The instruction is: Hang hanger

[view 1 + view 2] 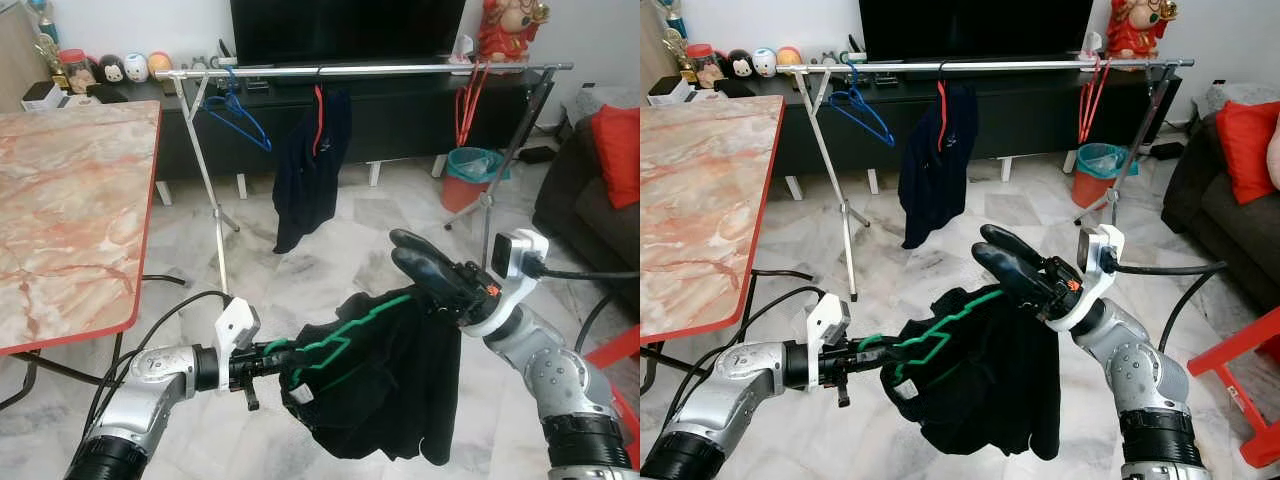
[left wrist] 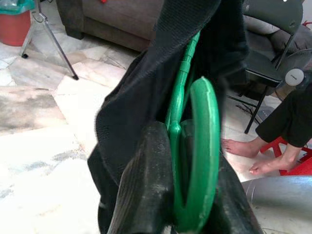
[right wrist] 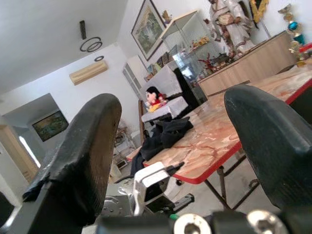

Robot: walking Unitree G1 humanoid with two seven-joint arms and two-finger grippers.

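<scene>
A green hanger (image 1: 338,336) carries a black garment (image 1: 390,395) low in front of me. My left gripper (image 1: 268,360) is shut on the hanger's hook (image 2: 204,146), with the black cloth draped just beyond its fingers. My right gripper (image 1: 402,248) is open at the garment's right shoulder, fingers pointing up and left, nothing between them; the cloth hangs down from below its base. Beyond stands a silver clothes rail (image 1: 400,70). On it hang a blue hanger (image 1: 235,115), a dark garment on a red hanger (image 1: 310,165), and red hangers (image 1: 468,105).
A marble table with a red edge (image 1: 70,200) is close on the left. A red bin (image 1: 470,175) stands by the rail's right leg. A dark sofa with a red cushion (image 1: 605,150) and a red stool (image 1: 620,350) are at right. A person's bare feet (image 2: 243,146) are nearby.
</scene>
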